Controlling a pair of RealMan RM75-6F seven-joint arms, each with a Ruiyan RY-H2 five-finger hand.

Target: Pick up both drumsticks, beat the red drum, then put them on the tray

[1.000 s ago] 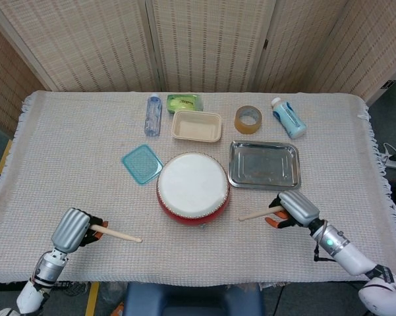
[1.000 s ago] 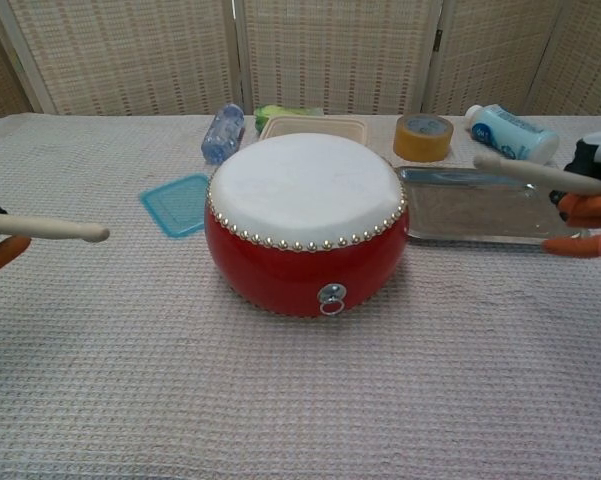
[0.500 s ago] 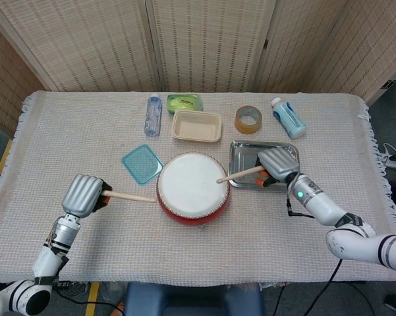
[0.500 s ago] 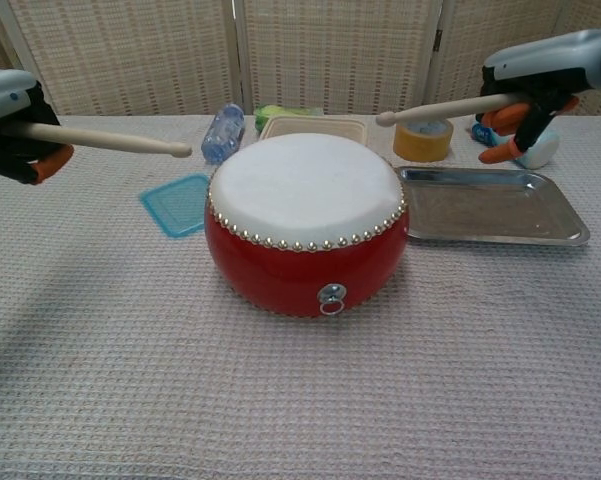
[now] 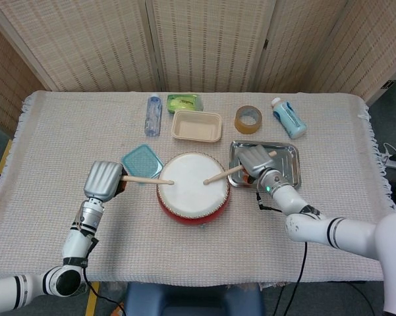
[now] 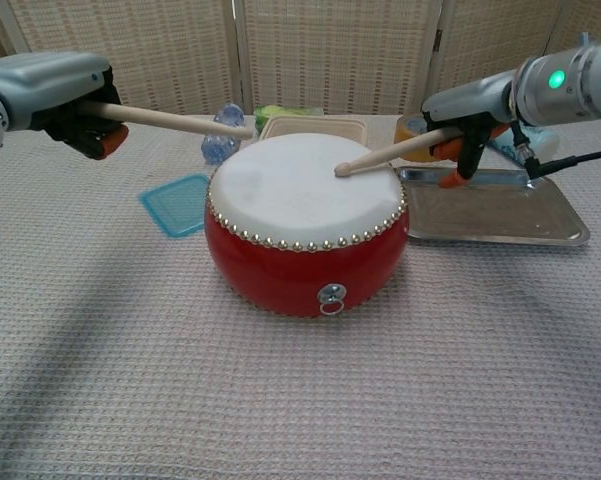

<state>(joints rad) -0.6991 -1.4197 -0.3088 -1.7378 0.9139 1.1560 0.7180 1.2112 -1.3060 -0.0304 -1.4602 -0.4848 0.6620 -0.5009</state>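
Note:
The red drum [image 5: 192, 210] [image 6: 305, 268] with a white skin stands mid-table. My left hand [image 5: 103, 179] [image 6: 55, 95] grips a wooden drumstick [image 5: 147, 180] [image 6: 175, 121] whose tip hangs over the drum's left part, above the skin. My right hand [image 5: 254, 160] [image 6: 470, 105] holds the other drumstick [image 5: 223, 174] [image 6: 390, 155], slanted down with its tip at the skin's right half. The steel tray [image 5: 283, 172] [image 6: 500, 208] lies just right of the drum, partly under my right hand in the head view.
A teal lid [image 5: 142, 163] lies left of the drum. Behind it are a water bottle [image 5: 153, 114], a green packet [image 5: 184, 103], a beige container [image 5: 196, 126], a tape roll [image 5: 248, 119] and a white-blue bottle [image 5: 288, 117].
Both hands moved inward toward the drum. The right stick dropped from above the drum's edge down to the skin; the left stick's tip now reaches over the drum.

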